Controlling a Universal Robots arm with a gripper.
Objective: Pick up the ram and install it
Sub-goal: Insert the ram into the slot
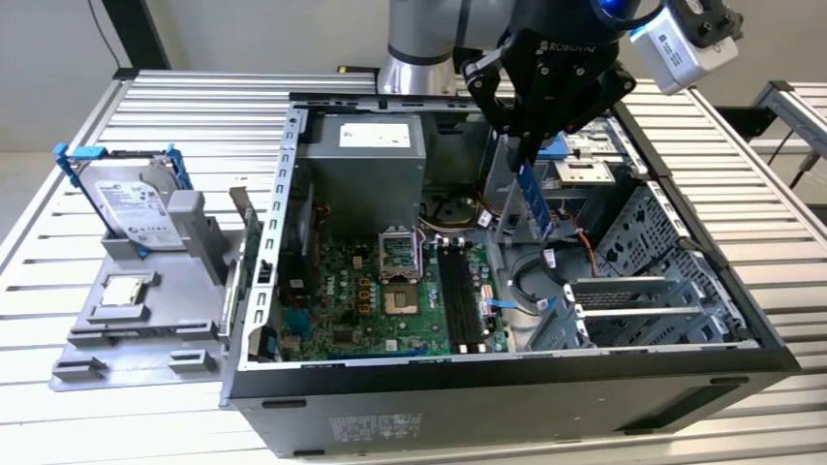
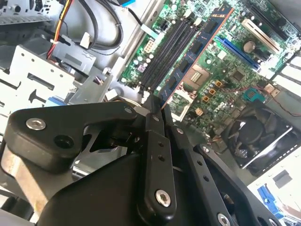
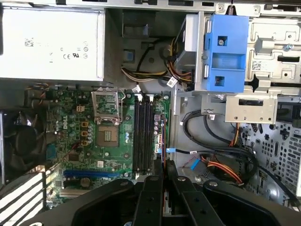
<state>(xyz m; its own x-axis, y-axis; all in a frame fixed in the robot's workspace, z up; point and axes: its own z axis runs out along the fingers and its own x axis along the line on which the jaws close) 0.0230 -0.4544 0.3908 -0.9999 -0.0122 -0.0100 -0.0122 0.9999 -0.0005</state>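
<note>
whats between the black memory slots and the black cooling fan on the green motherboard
The square silver processor socket sits between the black memory slots and the black fan, shown in the first wrist view.

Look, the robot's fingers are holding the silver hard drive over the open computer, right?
No, the fingers hold the blue ram over the open computer. The exterior view shows the silver hard drive standing in the grey tray beside it.

Slatted table (image 1: 194,107) bears 1 computer case (image 1: 517,407) (open), 1 grey tray (image 1: 181,291).
</note>
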